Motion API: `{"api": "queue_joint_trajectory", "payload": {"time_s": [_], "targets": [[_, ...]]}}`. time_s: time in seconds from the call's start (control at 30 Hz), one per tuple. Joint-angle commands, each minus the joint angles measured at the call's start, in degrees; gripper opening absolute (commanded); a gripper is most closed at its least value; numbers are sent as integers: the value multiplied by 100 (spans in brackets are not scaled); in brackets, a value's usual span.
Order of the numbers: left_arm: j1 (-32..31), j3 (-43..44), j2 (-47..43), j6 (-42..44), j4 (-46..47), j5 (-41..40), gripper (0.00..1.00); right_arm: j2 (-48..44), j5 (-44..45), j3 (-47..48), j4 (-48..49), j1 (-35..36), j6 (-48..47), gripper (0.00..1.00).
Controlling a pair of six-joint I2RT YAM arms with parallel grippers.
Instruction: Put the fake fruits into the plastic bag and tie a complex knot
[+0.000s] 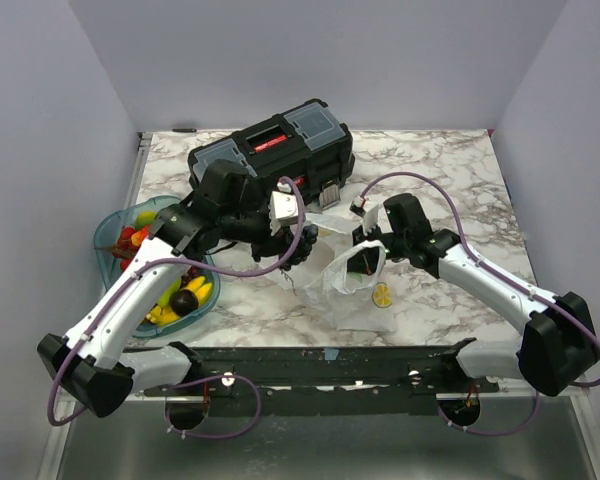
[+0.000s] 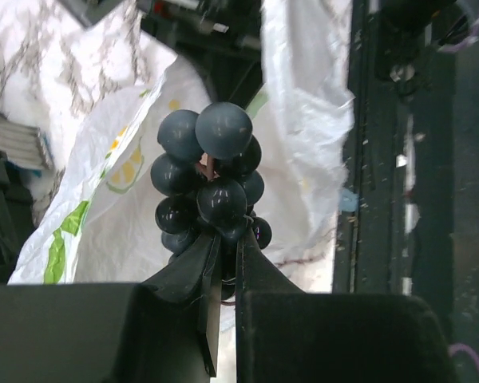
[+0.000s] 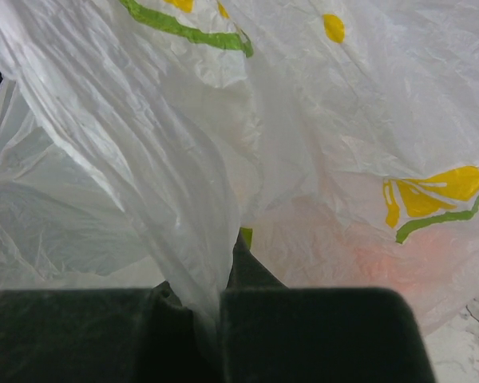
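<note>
A dark purple bunch of grapes [image 2: 210, 182] hangs in the air, pinched at its lower end by my left gripper [image 2: 227, 257]. In the top view that gripper [image 1: 298, 253] hovers just left of the plastic bag [image 1: 352, 285], which stands open on the marble table. The bag [image 3: 247, 136] is white with yellow and green print, and an orange-red fruit [image 3: 399, 259] shows faintly through its wall. My right gripper [image 3: 220, 297] is shut on a fold of the bag's rim and, in the top view, holds it [image 1: 365, 240] up. More fake fruits [image 1: 176, 296] lie in the teal tray [image 1: 107, 240].
A black toolbox [image 1: 275, 150] stands at the back, close behind both grippers. The teal tray sits under the left arm at the table's left edge. Purple cables loop over both arms. A dark rail [image 1: 330, 360] runs along the near table edge.
</note>
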Motion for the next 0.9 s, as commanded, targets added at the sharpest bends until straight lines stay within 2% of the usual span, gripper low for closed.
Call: {"api": "queue_joint_trajectory", "payload": {"time_s": [0.0,0.17,0.27,0.4,0.67,0.77,0.87], "targets": [[-35,-452,64,711,1141,-728,0,-71,-271,77,122,-16,-27,1],[-91,-1256,44,1817,1545,-994,0,-128,-446,30,206,-16,-50,1],[-340,-1634,72,2330,1774,-1131,0,-81,-513,38,257,-16,-34,1],[-688,-2098,177,2691,2681,-1571,0,-24,-705,42,310,-17,-11,1],[-1094,-2777,916,3354,4466,-1931,0,25,-743,49,359,-17,59,1],[-1172,-3222,1081,4075,4849,-1948,0,13,-712,48,357,-22,92,1],[-1173,-3404,1387,4274,5172,-2281,0,-12,-648,14,365,-18,79,1]]}}
